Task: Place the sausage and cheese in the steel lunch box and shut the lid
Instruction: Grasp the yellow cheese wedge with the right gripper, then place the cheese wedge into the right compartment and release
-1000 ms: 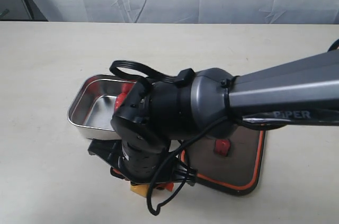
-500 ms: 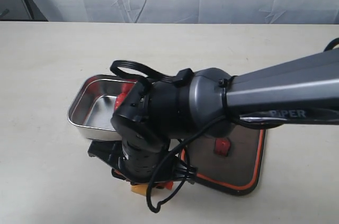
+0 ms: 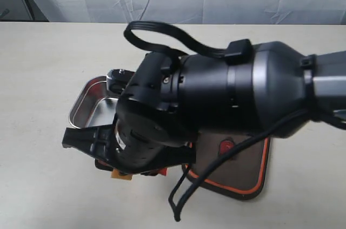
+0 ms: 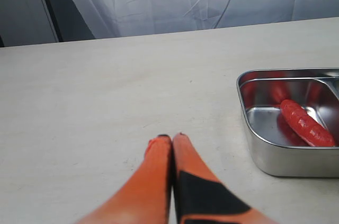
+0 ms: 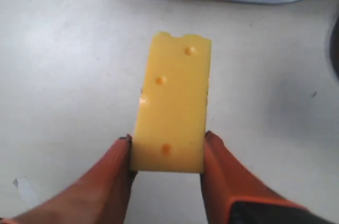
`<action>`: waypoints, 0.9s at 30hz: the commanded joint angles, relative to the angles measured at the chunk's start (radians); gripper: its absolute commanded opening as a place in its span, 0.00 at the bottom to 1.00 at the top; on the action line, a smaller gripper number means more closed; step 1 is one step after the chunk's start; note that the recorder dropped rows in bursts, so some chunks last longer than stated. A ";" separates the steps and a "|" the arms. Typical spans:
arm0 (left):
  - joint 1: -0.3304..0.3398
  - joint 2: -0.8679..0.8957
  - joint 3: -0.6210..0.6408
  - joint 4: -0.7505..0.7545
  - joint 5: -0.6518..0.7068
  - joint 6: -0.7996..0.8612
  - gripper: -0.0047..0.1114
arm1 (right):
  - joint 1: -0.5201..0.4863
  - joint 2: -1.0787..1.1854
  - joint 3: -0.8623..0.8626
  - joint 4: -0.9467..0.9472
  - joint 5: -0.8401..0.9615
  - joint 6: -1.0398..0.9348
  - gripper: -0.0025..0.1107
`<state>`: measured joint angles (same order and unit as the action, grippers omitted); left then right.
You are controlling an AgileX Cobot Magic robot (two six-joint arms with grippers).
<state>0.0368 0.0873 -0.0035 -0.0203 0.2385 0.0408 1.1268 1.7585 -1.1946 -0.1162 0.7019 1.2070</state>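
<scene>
Lying in one compartment of the box (image 4: 286, 161): sausage (image 4: 306, 124). Near the box, left gripper (image 4: 172, 138) clamped together, empty; just beside the box, right gripper (image 5: 168, 139) pinching cheese (image 5: 174, 97).

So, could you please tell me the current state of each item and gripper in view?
steel lunch box: open.
lid: off, lying beside the box.
sausage: inside the box.
cheese: outside the box, gripped.
right gripper: shut on the cheese.
left gripper: shut, empty.
</scene>
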 commanded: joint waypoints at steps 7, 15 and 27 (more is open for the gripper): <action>0.000 -0.006 0.003 0.003 0.000 -0.001 0.04 | -0.055 -0.058 0.003 -0.422 0.047 0.132 0.01; 0.000 -0.006 0.003 0.003 0.000 -0.001 0.04 | -0.182 -0.003 0.003 -0.459 -0.061 0.069 0.01; 0.000 -0.006 0.003 0.003 0.000 -0.001 0.04 | -0.208 0.004 0.003 -0.457 -0.182 -0.020 0.02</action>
<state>0.0368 0.0873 -0.0035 -0.0203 0.2385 0.0408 0.9250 1.7655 -1.1946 -0.5606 0.5275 1.1995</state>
